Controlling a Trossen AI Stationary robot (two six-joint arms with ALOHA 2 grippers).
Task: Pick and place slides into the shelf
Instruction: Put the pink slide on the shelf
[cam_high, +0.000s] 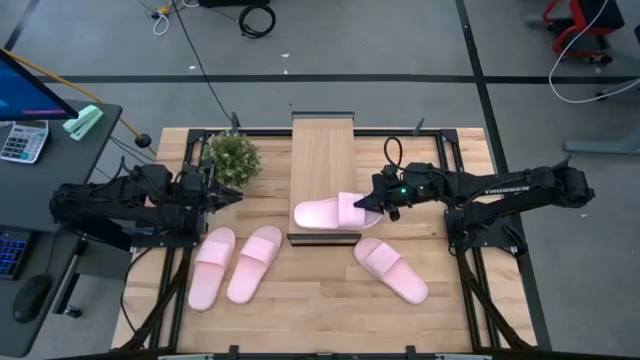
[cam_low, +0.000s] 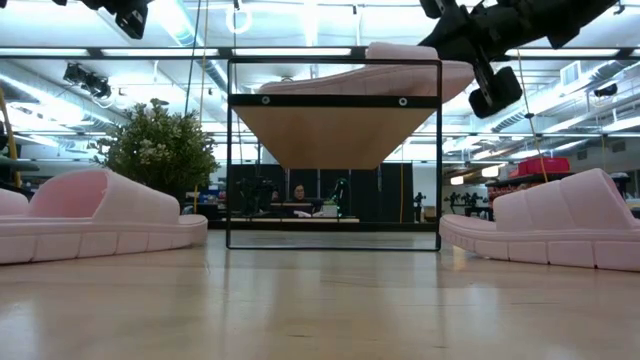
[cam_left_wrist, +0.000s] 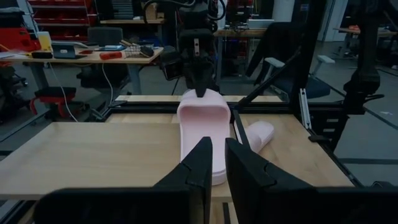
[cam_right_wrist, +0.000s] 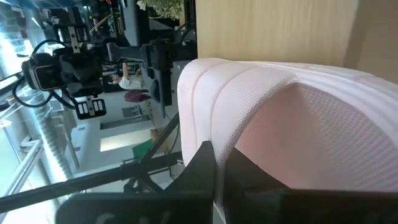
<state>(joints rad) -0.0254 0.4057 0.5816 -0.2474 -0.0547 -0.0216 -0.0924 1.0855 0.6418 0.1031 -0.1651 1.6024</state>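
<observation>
- The right gripper (cam_high: 378, 203) is clamped on the strap of one slide (cam_high: 328, 212), which lies crosswise on the near end of the shelf (cam_high: 322, 150), toe pointing right.
- In the right wrist view the dark fingers (cam_right_wrist: 208, 171) pinch the ribbed pink strap (cam_right_wrist: 249, 99), with the shelf's wood plank just beyond it.
- That slide sits close to the shelf's near edge and overhangs its right edge; the far part of the plank is bare wood.
- The shelf stands in the middle of the table (cam_high: 330, 310), running near to far, raised on a thin black frame (cam_low: 335, 150); the low view shows open room under the plank.
- The left gripper (cam_high: 228, 195) hangs left of the shelf, fingers together, pointing toward it, beside a small potted plant (cam_high: 232, 155).
- Two more slides (cam_high: 234, 265) lie side by side on the table, near and left of the shelf.
- A fourth slide (cam_high: 390, 269) lies near and right of the shelf, angled, apart from the frame.
- Bare tabletop stretches along the near edge, between and in front of the loose slides.
</observation>
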